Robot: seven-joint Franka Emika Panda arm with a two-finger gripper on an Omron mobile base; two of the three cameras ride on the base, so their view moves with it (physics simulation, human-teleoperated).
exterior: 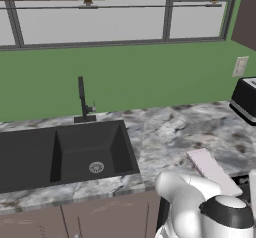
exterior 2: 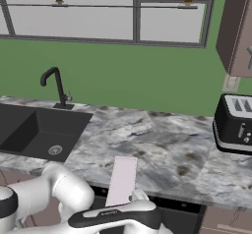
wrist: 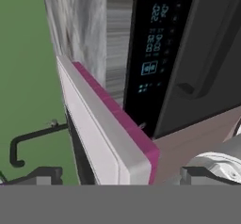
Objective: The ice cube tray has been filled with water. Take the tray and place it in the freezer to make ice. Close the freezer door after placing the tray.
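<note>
The ice cube tray (exterior: pixel 212 169) is a thin slab with a pale pinkish top. It lies on the marble counter (exterior: pixel 165 132) right of the sink, its near end sticking out past the counter's front edge (exterior 2: pixel 123 179). In the hand view the tray (wrist: pixel 94 124) runs away from me edge-on and shows its magenta side. My gripper (wrist: pixel 124 176) is open at the tray's near end. One dark fingertip (wrist: pixel 47 173) stands on each side of the slab, with gaps to both. The hand (exterior 2: pixel 139 197) sits low in front of the counter edge. The freezer and the freezer door are out of view.
A dark double sink (exterior: pixel 75 152) with a black faucet (exterior: pixel 82 102) lies to the left. A black toaster (exterior 2: pixel 235 122) stands at the back right by the green wall. Under the counter, beside the tray's end, is a black appliance panel with blue digits (wrist: pixel 155 53).
</note>
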